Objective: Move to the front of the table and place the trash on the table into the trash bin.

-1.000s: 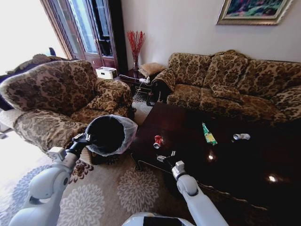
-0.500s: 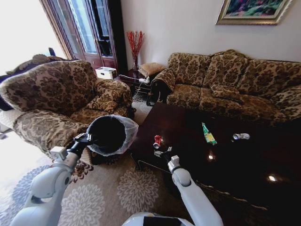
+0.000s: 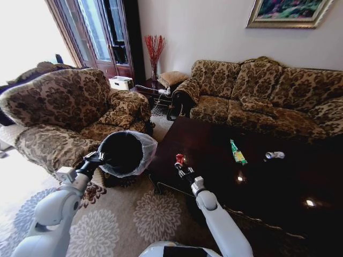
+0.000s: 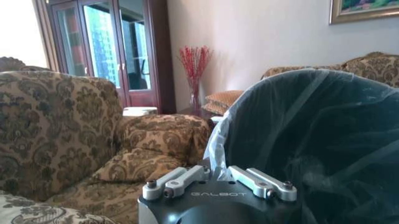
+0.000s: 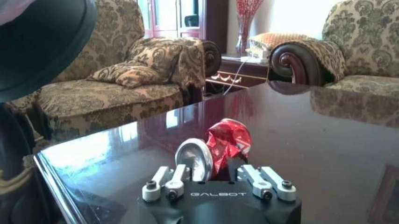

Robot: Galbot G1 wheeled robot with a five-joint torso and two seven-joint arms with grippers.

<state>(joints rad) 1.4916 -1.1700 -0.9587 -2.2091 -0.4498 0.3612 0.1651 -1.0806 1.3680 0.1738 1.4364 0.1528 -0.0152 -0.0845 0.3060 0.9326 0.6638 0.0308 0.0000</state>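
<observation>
We are at the pick-up of the first piece of trash. Our right gripper (image 3: 180, 167) reaches over the near corner of the table (image 3: 278, 187) and has the crushed red-and-white can (image 5: 219, 142) just ahead of its half-closed fingers (image 5: 176, 178), which, as far as we can judge, are not yet pressed onto it. The can lies on its side at that corner, its silver end toward the wrist.

Our left gripper (image 3: 95, 158) holds the trash bin (image 3: 124, 153) by its rim, tilted with its mouth facing us, just off the same corner of the table; its fingers are shut on the rim.

Next, we judge, the fingers must close squarely on the can, whose dented sides may slip.

Farther along the table from the can lie the green wrapper (image 3: 237, 152) and the small silvery bottle (image 3: 274, 155).

The only writing we can read is "GALBOT" on both gripper bodies; the can's label is illegible.
</observation>
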